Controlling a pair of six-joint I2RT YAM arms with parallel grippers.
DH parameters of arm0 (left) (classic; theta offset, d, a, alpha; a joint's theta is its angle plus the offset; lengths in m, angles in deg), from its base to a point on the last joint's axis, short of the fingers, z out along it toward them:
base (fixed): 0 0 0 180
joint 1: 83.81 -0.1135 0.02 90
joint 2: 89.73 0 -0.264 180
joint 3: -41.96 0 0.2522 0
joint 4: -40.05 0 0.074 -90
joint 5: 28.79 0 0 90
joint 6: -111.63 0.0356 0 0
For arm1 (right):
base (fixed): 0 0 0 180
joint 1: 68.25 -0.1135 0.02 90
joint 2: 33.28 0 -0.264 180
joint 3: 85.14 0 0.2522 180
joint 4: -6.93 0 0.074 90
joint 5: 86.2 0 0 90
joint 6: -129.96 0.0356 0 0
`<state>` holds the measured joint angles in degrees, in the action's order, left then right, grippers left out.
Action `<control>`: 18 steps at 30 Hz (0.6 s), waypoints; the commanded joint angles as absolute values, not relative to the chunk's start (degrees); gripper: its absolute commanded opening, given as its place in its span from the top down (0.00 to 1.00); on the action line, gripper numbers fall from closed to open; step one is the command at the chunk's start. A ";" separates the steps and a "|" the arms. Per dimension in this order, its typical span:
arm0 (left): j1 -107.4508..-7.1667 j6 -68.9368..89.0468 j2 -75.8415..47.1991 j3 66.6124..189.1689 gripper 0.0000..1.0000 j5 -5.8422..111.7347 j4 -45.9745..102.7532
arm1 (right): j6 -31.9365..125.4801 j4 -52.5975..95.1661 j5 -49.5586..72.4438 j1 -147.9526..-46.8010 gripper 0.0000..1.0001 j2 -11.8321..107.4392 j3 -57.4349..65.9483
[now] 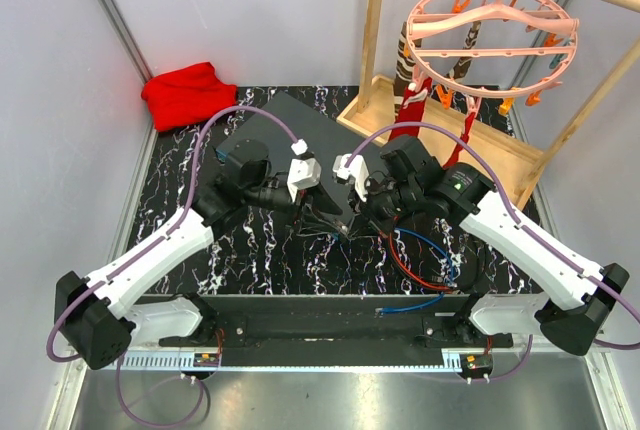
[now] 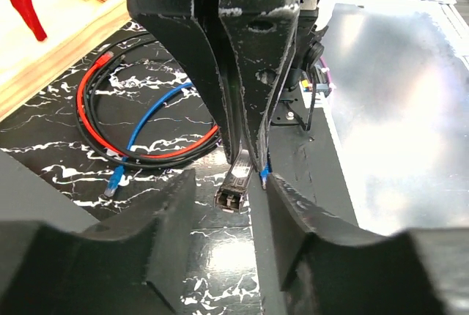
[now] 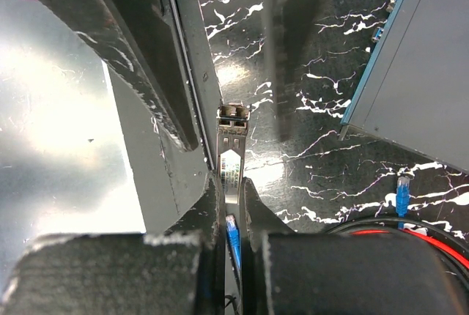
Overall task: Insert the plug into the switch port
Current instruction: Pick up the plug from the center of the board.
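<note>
The plug (image 3: 231,155) is a small metal module. My right gripper (image 3: 232,201) is shut on its rear half, with its open end sticking out in front. A blue piece (image 3: 233,238) shows between the fingers behind it. In the left wrist view the plug (image 2: 234,183) hangs from the right fingers (image 2: 253,73) well above the table. My left gripper (image 2: 229,209) is open, a finger on each side of the plug's tip, with a gap showing on the left. The switch (image 3: 425,73), dark grey with a teal edge, lies to the right. From above the switch (image 1: 320,130) is behind both grippers (image 1: 335,215).
A coil of red, black and blue cables (image 1: 425,255) lies under the right arm, with a loose blue connector (image 3: 402,196) at its edge. A wooden rack (image 1: 440,135) holding a pink hanger (image 1: 490,30) stands back right. A red cloth (image 1: 188,93) sits back left.
</note>
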<state>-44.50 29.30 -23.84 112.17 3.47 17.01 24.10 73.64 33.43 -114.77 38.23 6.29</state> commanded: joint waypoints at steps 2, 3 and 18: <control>-44.08 27.79 -23.46 114.43 0.65 1.18 20.66 | 23.61 70.70 34.21 -115.45 1.00 36.77 7.81; -44.08 27.53 -23.54 114.26 0.69 1.09 20.66 | 23.61 70.44 33.95 -115.45 1.00 36.68 7.73; -44.08 24.19 -34.96 101.18 1.00 20.81 32.59 | 41.17 53.22 24.73 -115.45 0.25 34.05 -1.24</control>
